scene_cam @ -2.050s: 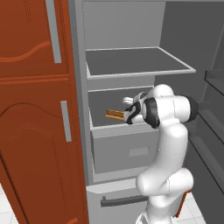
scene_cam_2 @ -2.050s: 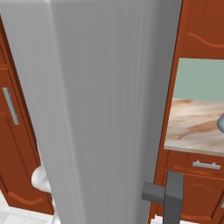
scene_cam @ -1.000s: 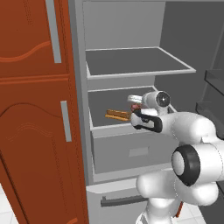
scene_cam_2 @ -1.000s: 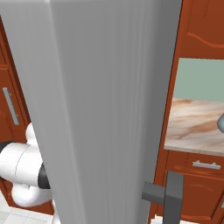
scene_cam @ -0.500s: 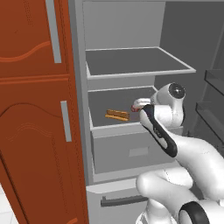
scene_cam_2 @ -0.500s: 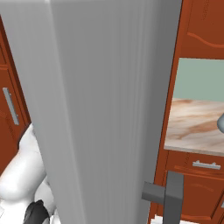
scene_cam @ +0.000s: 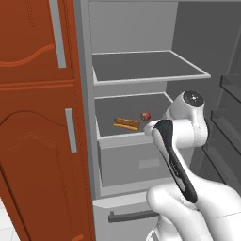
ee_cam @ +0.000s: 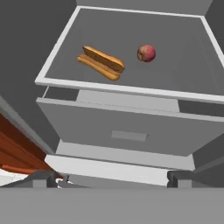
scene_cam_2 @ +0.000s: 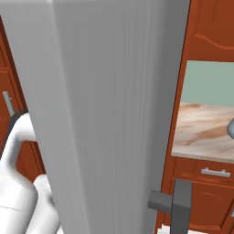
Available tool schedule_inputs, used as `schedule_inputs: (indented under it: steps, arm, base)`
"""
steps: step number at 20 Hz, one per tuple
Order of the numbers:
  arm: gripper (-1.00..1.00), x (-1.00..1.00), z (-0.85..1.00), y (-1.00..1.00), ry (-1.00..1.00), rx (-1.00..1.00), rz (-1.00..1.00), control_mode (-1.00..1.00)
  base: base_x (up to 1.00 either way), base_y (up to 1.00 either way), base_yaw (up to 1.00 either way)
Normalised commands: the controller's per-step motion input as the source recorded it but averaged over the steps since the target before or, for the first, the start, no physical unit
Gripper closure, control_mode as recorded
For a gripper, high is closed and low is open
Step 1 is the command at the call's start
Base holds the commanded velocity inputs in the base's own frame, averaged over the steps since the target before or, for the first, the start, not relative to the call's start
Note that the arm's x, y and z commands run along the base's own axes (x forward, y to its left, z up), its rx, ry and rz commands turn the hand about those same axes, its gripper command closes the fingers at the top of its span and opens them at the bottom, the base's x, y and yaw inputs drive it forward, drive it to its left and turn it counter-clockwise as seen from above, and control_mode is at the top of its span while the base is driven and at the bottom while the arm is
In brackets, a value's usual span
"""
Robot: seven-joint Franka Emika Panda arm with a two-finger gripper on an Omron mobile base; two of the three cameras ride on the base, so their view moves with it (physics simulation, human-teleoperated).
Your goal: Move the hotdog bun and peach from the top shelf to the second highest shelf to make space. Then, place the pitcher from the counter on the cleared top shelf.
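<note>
The end effector is released, its two dark tips wide apart and cut off low in the hand view, holding nothing; just beyond it a grey drawer front faces it; past that, on the second highest shelf, the hotdog bun lies ahead and left of the end effector, the peach ahead and slightly right, the two near but apart; farther up, the top shelf sits above them. In the right base view the grey fridge door hides most of the interior; beyond it, the desk shows the pitcher cut off at the edge.
</note>
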Motion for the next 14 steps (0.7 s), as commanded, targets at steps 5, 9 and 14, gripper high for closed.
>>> schedule_inputs:
  steps: [5,9,14]
  arm:
    - [-1.0,-1.0,-0.01,0.0,-0.08,0.0,0.09,-1.0]
    - [-1.0,-0.87,0.07,0.0,-0.11,0.0,0.05,-1.0]
    - [-1.0,-0.11,0.4,0.03,-0.01,0.0,0.0,-1.0]
  base:
    - [0.0,0.0,0.0]
    - [0.0,0.0,0.0]
    - [0.0,0.0,0.0]
